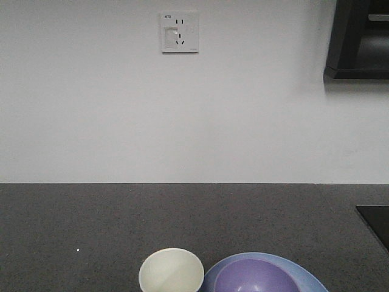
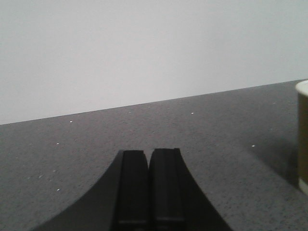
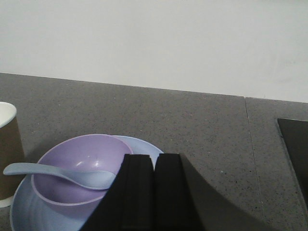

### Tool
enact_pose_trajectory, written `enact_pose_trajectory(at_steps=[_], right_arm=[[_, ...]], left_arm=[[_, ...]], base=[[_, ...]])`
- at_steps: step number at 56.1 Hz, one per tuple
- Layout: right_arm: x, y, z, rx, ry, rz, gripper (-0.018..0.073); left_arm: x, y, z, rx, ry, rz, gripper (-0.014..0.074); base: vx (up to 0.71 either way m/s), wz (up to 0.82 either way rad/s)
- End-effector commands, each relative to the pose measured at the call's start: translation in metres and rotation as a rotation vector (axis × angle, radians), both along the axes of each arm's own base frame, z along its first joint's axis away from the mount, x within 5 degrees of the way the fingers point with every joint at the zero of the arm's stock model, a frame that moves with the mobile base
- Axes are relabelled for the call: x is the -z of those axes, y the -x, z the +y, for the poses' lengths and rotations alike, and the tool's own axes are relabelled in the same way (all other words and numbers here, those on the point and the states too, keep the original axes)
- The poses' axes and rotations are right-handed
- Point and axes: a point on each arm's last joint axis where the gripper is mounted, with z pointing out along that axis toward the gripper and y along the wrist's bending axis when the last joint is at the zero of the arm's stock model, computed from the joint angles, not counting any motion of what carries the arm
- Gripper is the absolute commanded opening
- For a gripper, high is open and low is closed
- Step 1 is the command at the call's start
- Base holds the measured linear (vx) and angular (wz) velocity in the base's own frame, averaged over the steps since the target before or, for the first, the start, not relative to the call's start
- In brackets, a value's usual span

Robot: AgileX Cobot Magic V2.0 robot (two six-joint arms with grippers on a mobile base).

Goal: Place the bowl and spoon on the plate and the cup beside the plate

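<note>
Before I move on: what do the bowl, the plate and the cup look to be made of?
The bowl looks like matte lavender plastic, with only a soft highlight inside. The plate looks like the same kind of pale blue plastic, plain and dull, though melamine is possible. The cup appears to be paper: brown wall, thin white rim, cream inside.

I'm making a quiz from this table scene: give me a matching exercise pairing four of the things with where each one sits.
Things:
1. spoon
2. bowl
3. cup
4. plate

Places:
A. directly on the counter, under the bowl
B. on the plate
C. beside the plate, upright on the counter
D. scoop inside the bowl, handle over its rim

Pairs: 1-D, 2-B, 3-C, 4-A
</note>
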Motion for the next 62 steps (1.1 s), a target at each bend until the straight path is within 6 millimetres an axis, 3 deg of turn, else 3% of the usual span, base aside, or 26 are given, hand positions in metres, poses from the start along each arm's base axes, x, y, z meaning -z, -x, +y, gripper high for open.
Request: enact_pose_trajectory(at_steps=[1,24,62], right_arm=[[-0.016,-0.001,-0.002,0.018,-0.009,-0.095,-0.0011],[-0.016,-0.001,-0.002,0.018,-0.01,-0.097,-0.0011],[-0.016,-0.001,-0.002,0.018,-0.01,-0.095,-0.0011]], left_arm=[[-0.009,0.005,0.003,-0.02,-0.007,-0.138,-0.0003],[-0.002,0.029,0.014,-0.14,-0.024,-0.134,-0.0003],[0.001,0.028,0.015,-0.151,-0.033,-0.104,-0.0003]], base=[[0.0,0.0],[0.0,0.0],[0.0,0.0]])
